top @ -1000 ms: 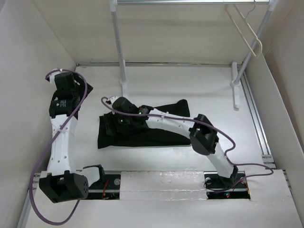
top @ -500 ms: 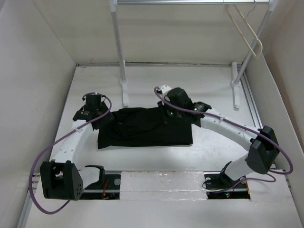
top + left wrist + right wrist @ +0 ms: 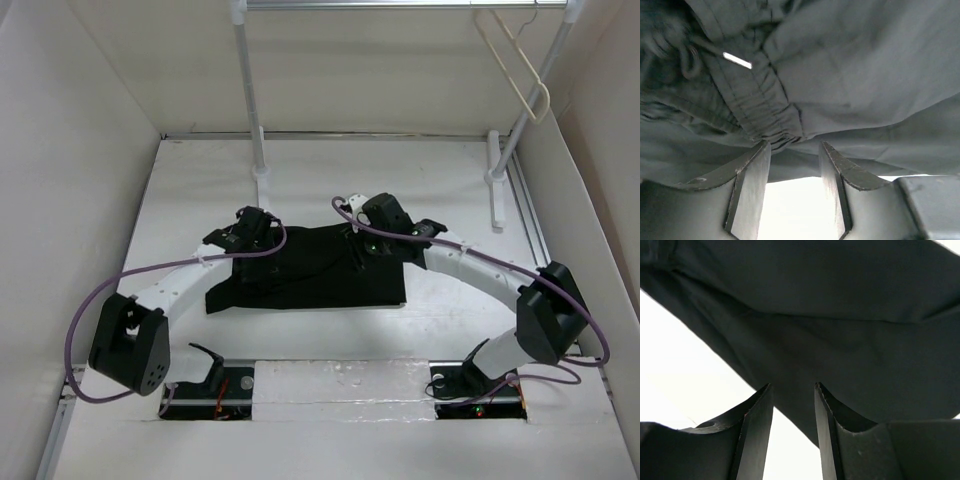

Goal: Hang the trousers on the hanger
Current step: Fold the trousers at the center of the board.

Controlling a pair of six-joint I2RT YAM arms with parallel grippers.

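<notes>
The black trousers [image 3: 310,275] lie spread flat on the white table in the top view. My left gripper [image 3: 258,243] is over their left part. In the left wrist view it [image 3: 795,146] is open, its tips at the gathered waistband [image 3: 765,117], with bare table between the fingers. My right gripper [image 3: 364,246] is over the trousers' upper right part. In the right wrist view it [image 3: 792,389] is open, with the edge of the black cloth [image 3: 840,315] just beyond its tips. The cream hanger [image 3: 517,62] hangs from the rack's top bar at the far right, away from both grippers.
A white rack stands at the back, with a left pole [image 3: 250,100], a slanted right pole [image 3: 535,95] and feet on the table [image 3: 495,185]. White walls close in left, right and back. The arm bases sit at the near edge.
The trousers have stayed spread flat. My left arm swung in from the far left to over their left part. My right gripper moved from their left side to the upper right.
</notes>
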